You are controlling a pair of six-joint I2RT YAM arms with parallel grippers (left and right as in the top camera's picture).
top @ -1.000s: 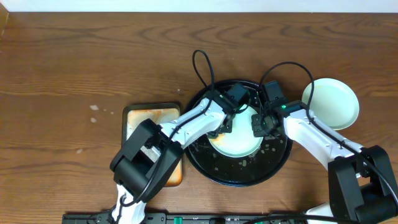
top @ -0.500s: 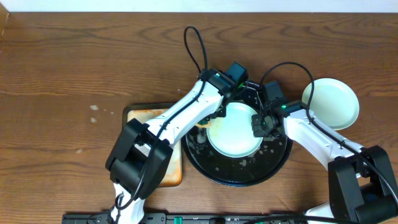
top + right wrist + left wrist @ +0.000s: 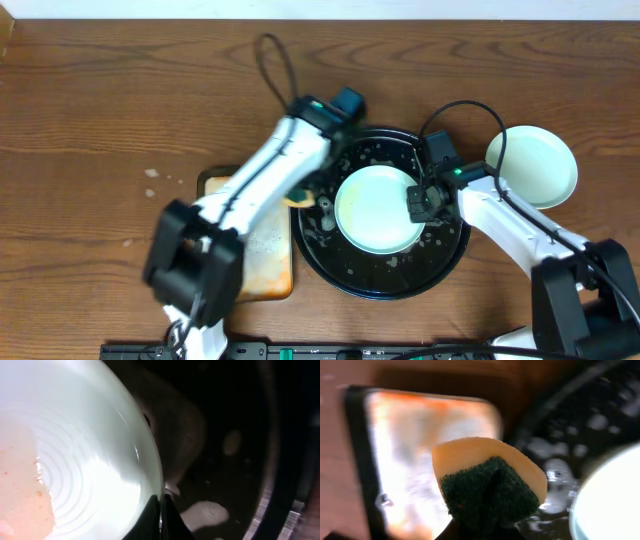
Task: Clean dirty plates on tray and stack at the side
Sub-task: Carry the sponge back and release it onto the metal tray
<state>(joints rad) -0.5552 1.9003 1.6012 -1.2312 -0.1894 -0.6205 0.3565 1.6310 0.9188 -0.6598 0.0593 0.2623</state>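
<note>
A pale mint plate [image 3: 378,208] lies in the black round tray [image 3: 440,265] among white foam. My right gripper [image 3: 418,203] is shut on the plate's right rim; in the right wrist view its fingertips [image 3: 162,515] pinch the thin edge of the plate [image 3: 75,460], which shows an orange stain at lower left. My left gripper [image 3: 305,190] is shut on a yellow sponge [image 3: 487,480] with a dark green scouring face, held over the tray's left rim; its fingers are hidden behind the sponge. A second pale plate [image 3: 532,165] sits on the table right of the tray.
A rectangular rusty-orange tray [image 3: 245,245] lies left of the black tray, partly under my left arm. Cables loop above both wrists. Foam blobs [image 3: 205,512] dot the black tray floor. Bare wooden table stretches to the left and back.
My left arm has swung left off the plate, carrying the sponge to the black tray's left rim beside the rusty tray. The right gripper and plate have not moved.
</note>
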